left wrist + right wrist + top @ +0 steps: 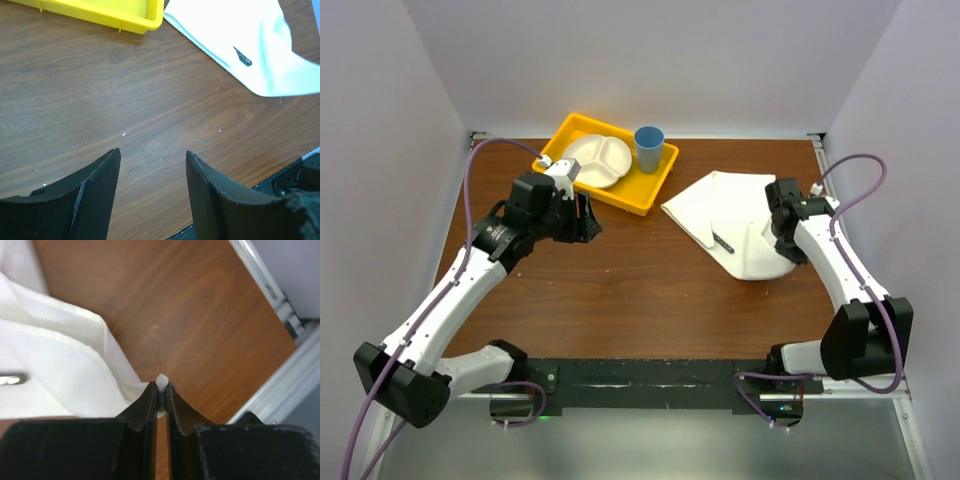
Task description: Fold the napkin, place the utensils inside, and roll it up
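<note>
The white napkin point(725, 222) lies folded on the right half of the table. It also shows in the left wrist view point(260, 45) and the right wrist view point(55, 370). The knife point(722, 241) lies on it, mostly covered by cloth; only a short dark part shows point(243, 57), and a silver bit shows in the right wrist view point(11, 379). My right gripper point(162, 385) is shut on the napkin's right edge, lifting it; in the top view the right gripper point(782, 238) sits at that edge. My left gripper point(153, 152) is open and empty above bare wood point(582, 222), left of the napkin.
A yellow tray point(642, 192) stands at the back centre, holding a white divided plate point(595, 160) and a blue cup point(648, 148). The tray's corner shows in the left wrist view point(145, 17). Walls close in both sides; the table's right rail point(270, 290) is near my right gripper.
</note>
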